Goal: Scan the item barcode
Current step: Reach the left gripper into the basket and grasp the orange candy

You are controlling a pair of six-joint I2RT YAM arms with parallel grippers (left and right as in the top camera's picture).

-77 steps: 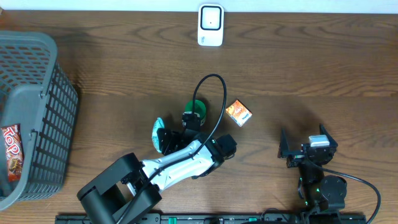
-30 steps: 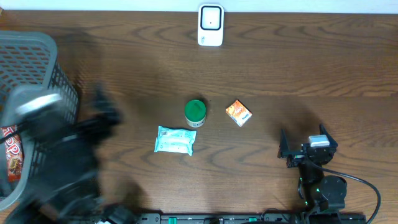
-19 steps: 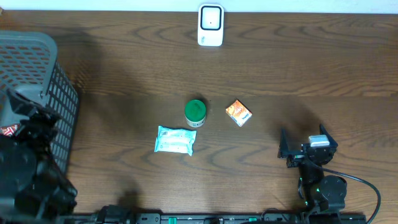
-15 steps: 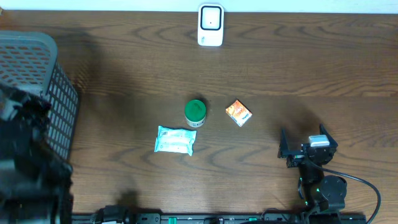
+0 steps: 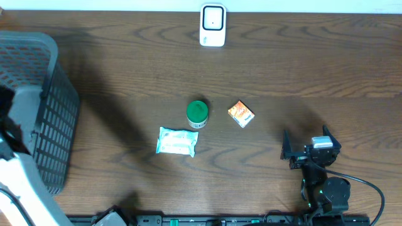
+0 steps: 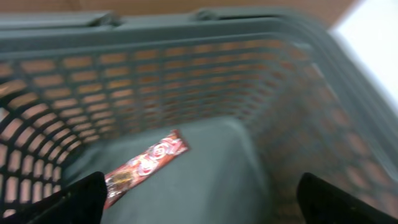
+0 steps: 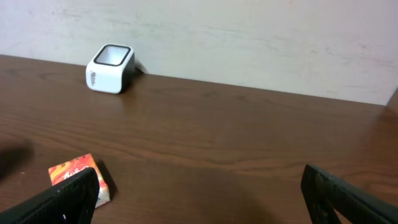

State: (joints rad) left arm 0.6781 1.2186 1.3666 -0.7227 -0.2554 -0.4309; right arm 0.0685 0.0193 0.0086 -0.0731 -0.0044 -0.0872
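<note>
Left fingers [image 6: 74,199] spread over basket [image 6: 186,37] (red wrapper [image 6: 146,163] inside); right fingers [image 7: 68,196] spread, empty.

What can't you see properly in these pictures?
Red wrapper in the basket: left wrist view blurred, writing unreadable; overhead, the left arm hides it.
Orange box: right wrist view, own finger covers a corner.
Teal packet: overhead, barcode too small.

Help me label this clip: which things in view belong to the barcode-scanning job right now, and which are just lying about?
In the job: white scanner, grey basket, red snack packet inside it, left tool open above it.
Lying about, seemingly: green-lidded tub, orange box, teal packet, all loose on the table.
</note>
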